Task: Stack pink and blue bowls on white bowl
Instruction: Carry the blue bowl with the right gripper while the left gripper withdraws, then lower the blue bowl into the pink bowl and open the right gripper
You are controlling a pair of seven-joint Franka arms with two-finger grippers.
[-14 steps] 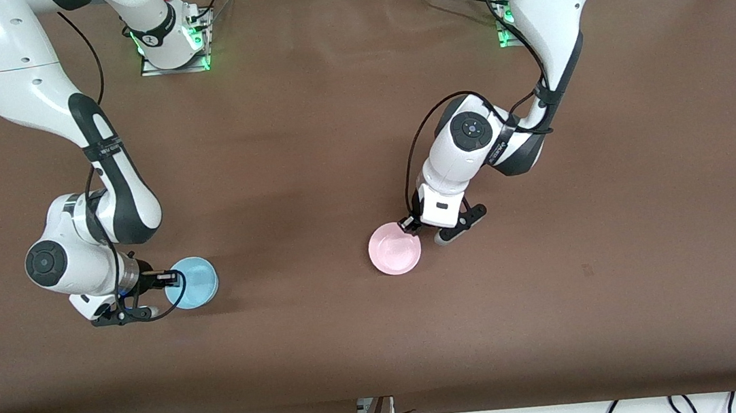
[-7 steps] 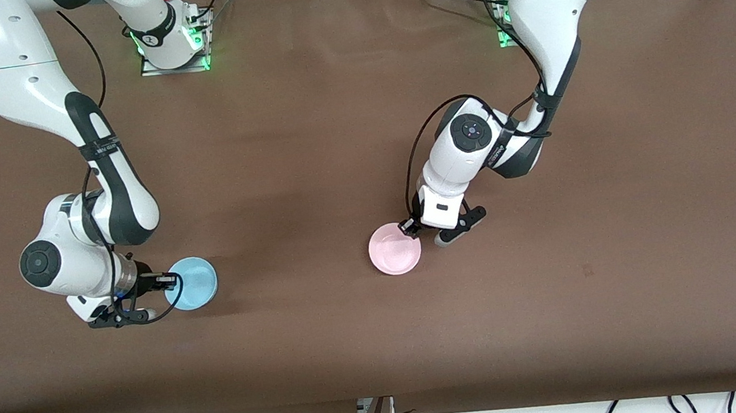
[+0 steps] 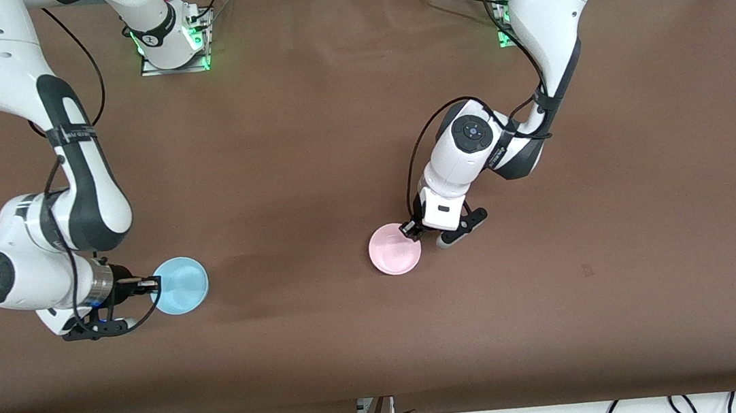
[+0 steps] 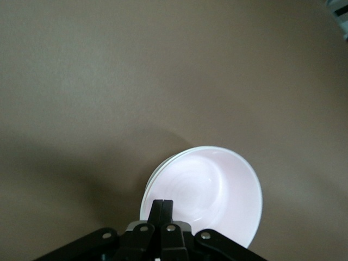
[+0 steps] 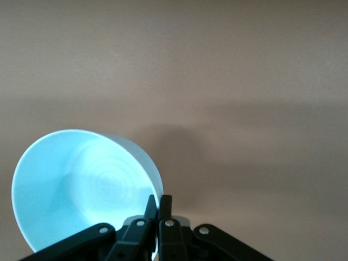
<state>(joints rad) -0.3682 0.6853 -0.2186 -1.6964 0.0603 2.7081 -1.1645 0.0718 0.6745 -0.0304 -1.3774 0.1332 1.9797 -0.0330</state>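
Front view — two bowls: left gripper (image 3: 409, 229) pinches pink bowl (image 3: 394, 249), right gripper (image 3: 152, 283) pinches blue bowl (image 3: 182, 294).

— How do your arms stand?
— Your right gripper (image 3: 152, 284) is clamped on the blue bowl (image 3: 181, 294) rim, forearm bent low. Your left gripper (image 3: 409, 230) pinches the pink bowl (image 3: 394, 249) rim, wrist pointing down, elbow raised.
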